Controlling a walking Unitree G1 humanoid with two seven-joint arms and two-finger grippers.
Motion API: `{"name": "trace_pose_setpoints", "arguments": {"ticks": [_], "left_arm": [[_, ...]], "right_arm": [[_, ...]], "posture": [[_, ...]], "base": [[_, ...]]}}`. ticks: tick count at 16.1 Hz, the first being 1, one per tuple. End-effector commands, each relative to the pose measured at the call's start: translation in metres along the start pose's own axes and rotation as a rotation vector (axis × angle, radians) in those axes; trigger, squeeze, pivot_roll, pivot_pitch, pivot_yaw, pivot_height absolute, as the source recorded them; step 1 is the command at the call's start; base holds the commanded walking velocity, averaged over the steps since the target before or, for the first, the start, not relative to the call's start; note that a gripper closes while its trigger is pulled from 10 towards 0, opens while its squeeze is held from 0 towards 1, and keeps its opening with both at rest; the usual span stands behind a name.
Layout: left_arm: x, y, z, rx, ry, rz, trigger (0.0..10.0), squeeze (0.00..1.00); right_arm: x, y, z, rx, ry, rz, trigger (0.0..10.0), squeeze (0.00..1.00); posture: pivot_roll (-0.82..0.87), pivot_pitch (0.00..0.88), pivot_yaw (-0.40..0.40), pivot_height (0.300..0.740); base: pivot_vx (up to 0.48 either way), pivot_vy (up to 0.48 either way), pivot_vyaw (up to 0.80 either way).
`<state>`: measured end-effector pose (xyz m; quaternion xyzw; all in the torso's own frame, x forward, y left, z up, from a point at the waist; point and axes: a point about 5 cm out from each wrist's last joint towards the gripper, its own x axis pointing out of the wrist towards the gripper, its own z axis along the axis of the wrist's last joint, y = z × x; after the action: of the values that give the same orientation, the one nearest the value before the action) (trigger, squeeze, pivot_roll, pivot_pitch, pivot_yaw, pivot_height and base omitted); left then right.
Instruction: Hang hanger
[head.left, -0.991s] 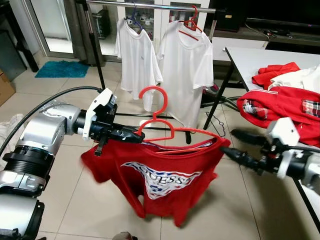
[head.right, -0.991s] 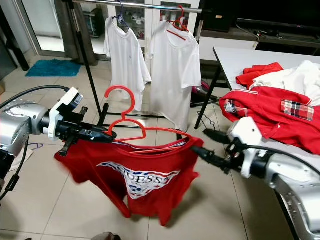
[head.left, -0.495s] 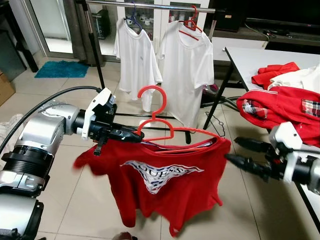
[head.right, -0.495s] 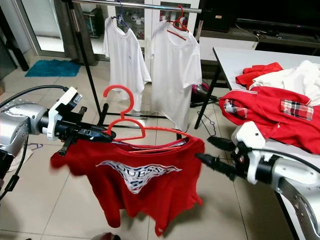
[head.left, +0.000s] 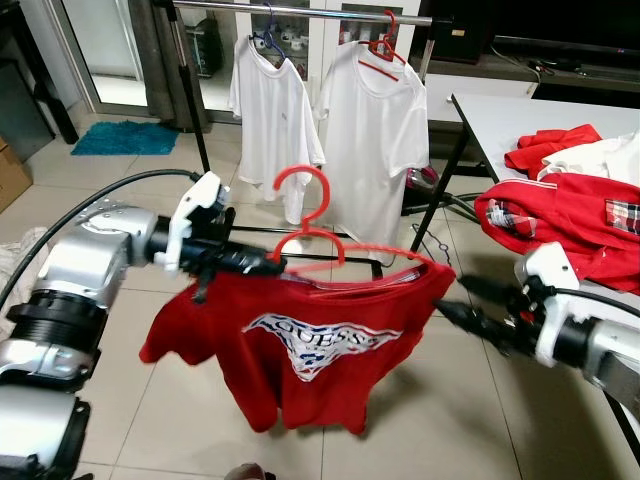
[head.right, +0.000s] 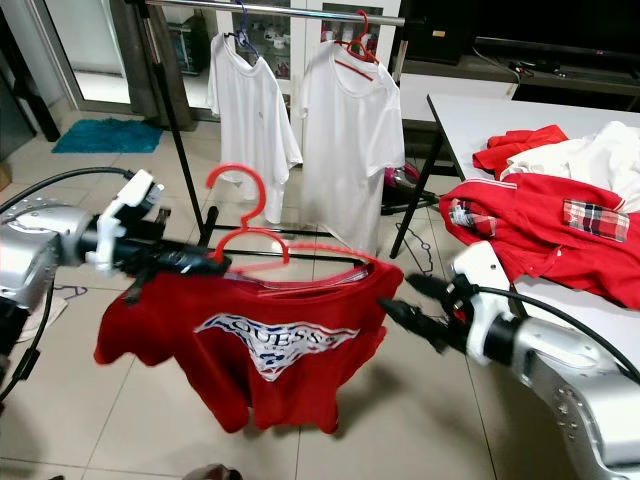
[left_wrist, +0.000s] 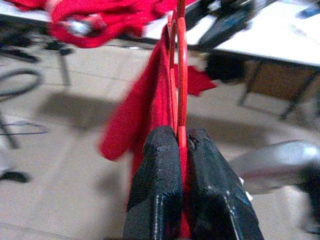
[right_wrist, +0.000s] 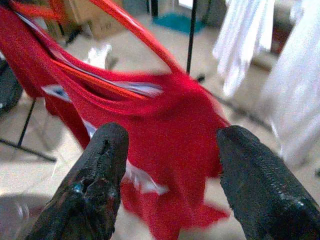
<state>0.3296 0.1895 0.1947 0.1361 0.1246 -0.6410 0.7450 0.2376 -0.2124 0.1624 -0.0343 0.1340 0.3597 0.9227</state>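
Hanger (head.left: 318, 240), red, carrying a red T-shirt (head.left: 300, 345): clenched at its 9 o'clock end by the left claw (head.left: 268, 266). Right claw (head.left: 452, 296), fingers spread, hovers at the shirt's 3 o'clock edge. Clothes rail (head.left: 300, 12) stands at 12 o'clock, well apart.

A home laundry corner: tiled floor (head.left: 150, 400), a clothes rail (head.left: 300, 12) with white shirts (head.left: 372, 130), clothes heaped on a table (head.left: 500, 115).

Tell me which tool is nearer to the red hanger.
Left. The left tool is clamped on the red hanger at one end; the right tool, open, sits just off the red T-shirt's other shoulder.
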Motion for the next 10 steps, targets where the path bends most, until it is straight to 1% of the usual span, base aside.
{"name": "trace_pose_setpoints", "arguments": {"ticks": [1,2,3,4,5,6,7,9,10], "left_arm": [[-0.003,0.01,0.011,0.141,0.042,0.108,0.0,0.0],[-0.004,0.014,0.012,0.187,0.069,0.142,0.0,0.0],[-0.005,0.014,0.013,0.187,0.065,0.141,0.0,0.0],[-0.003,0.013,0.013,0.18,0.061,0.124,0.0,0.0],[-0.002,0.013,0.014,0.175,0.052,0.123,0.0,0.0],[0.002,0.012,0.014,0.168,0.033,0.101,0.0,0.0],[0.01,0.008,0.014,0.156,0.001,0.025,0.0,0.0],[0.018,0.004,0.02,0.162,-0.038,-0.057,0.0,0.0],[0.02,0.003,0.022,0.174,-0.037,-0.081,0.0,0.0]], "right_arm": [[-0.005,-0.005,0.018,-0.053,-0.077,-0.035,10.0,0.0],[-0.007,-0.002,0.027,-0.087,-0.101,0.015,10.0,0.0],[-0.007,0.0,0.029,-0.103,-0.102,0.045,10.0,0.0],[-0.003,0.007,0.04,-0.153,-0.118,0.117,10.0,0.0],[-0.001,0.009,0.044,-0.165,-0.128,0.132,10.0,0.0],[0.007,0.012,0.052,-0.179,-0.149,0.152,10.0,0.0],[0.02,0.016,0.058,-0.188,-0.152,0.194,10.0,0.0],[0.035,0.016,0.063,-0.228,-0.121,0.226,10.0,0.0],[0.039,0.018,0.064,-0.22,-0.105,0.274,10.0,0.0]], "posture": [[0.01,0.003,0.007,0.74],[0.01,0.002,0.007,0.74],[0.01,0.002,0.007,0.74],[0.01,0.0,0.013,0.74],[0.01,0.0,0.013,0.74],[0.0,0.0,0.013,0.74],[0.0,0.0,0.013,0.74],[0.0,0.0,0.011,0.74],[0.0,0.0,0.009,0.74]], "base": [[0.0,0.0,0.0],[0.0,0.0,0.0],[0.0,0.0,0.0],[0.0,0.0,0.0],[0.0,0.0,0.0],[0.0,0.0,0.0],[0.0,0.0,0.0],[0.0,0.0,0.0],[0.0,0.0,0.0]]}}
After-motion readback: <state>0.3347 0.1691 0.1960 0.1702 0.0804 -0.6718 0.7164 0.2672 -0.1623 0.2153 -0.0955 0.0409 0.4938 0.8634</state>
